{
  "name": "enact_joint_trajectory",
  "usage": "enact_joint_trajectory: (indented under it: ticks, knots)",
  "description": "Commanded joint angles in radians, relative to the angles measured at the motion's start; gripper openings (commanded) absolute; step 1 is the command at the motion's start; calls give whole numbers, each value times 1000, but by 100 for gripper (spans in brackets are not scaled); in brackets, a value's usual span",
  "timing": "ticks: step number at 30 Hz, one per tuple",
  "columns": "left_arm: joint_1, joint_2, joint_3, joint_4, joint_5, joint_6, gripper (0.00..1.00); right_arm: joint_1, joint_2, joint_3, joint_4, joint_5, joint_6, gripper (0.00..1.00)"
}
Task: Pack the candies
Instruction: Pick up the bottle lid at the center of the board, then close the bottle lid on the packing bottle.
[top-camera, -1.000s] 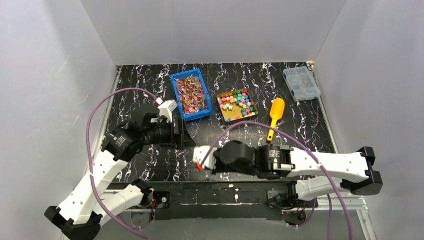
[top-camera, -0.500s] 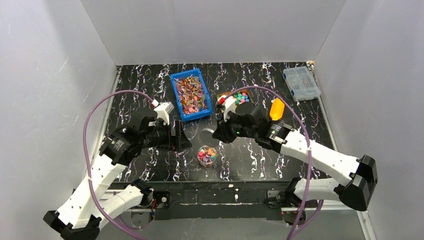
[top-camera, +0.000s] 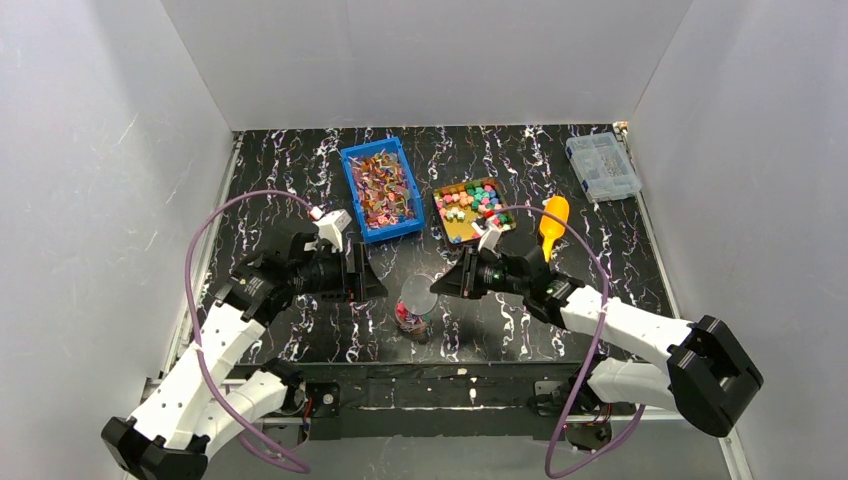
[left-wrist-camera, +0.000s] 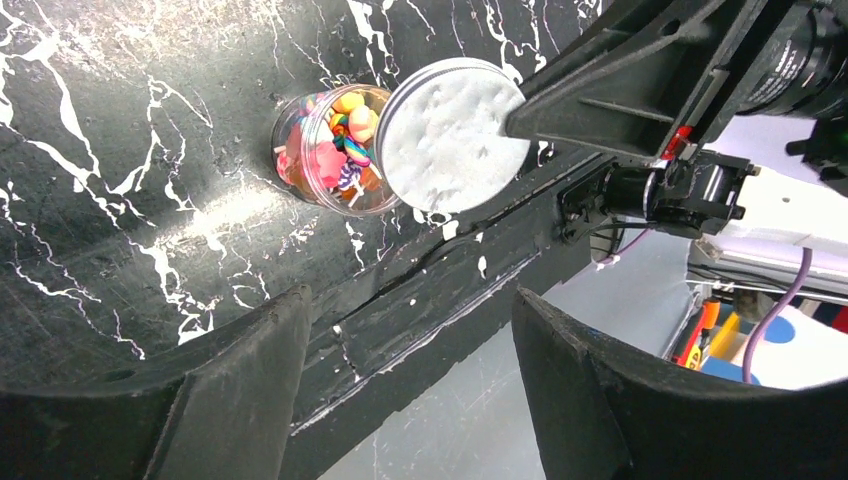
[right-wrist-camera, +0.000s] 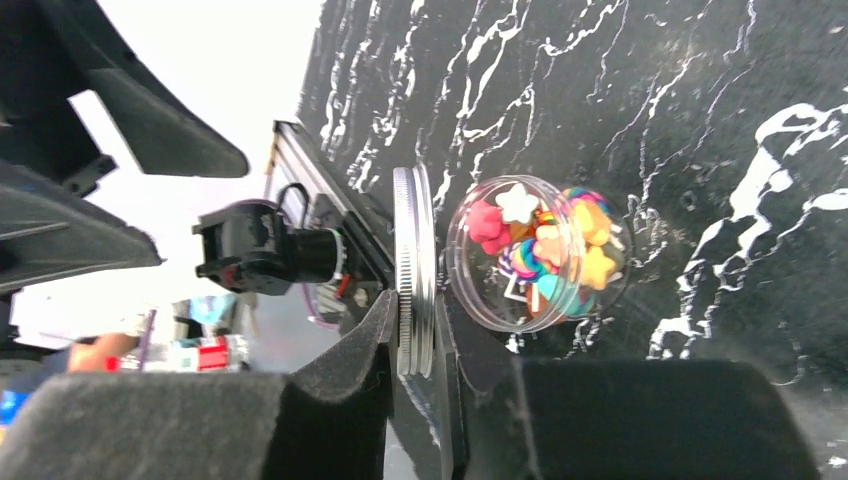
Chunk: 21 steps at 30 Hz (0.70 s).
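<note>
A small clear jar (top-camera: 412, 318) of colourful sweets, some star-shaped, stands at the table's front middle; it also shows in the left wrist view (left-wrist-camera: 325, 150) and the right wrist view (right-wrist-camera: 540, 255). My right gripper (top-camera: 447, 284) is shut on a round metal lid (top-camera: 417, 291), held tilted at the jar's mouth. The lid is seen edge-on in the right wrist view (right-wrist-camera: 411, 270), between the jaws of the right gripper (right-wrist-camera: 415, 325). My left gripper (top-camera: 362, 276) is open and empty just left of the jar, as the left wrist view (left-wrist-camera: 410, 305) shows. Star-shaped candies (top-camera: 478, 203) partly fill a brown tray (top-camera: 462, 236).
A blue bin (top-camera: 354, 196) of foil-wrapped sweets stands left of the brown tray. An orange scoop (top-camera: 551, 226) lies right of the tray. A clear compartment box (top-camera: 602, 166) sits at the back right. The table's front edge (left-wrist-camera: 440, 290) runs close in front of the jar.
My right arm swung from the table's front to a spot near the tray with the lid already in its grip, and brought it to the jar. My left gripper shifted slightly.
</note>
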Motion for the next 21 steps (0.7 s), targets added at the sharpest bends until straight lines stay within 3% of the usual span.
enact_joint_trajectory:
  ticks: [1,10,21]
  knots:
    - [57,-13,-51,58,102,-14,71,-3,-49,-86,312,12,203,7]
    - [85,-9,-158,178,167,-87,70,-2,-42,-266,555,102,341,7]
    - [86,-1,-249,275,195,-159,67,76,54,-316,691,217,357,8]
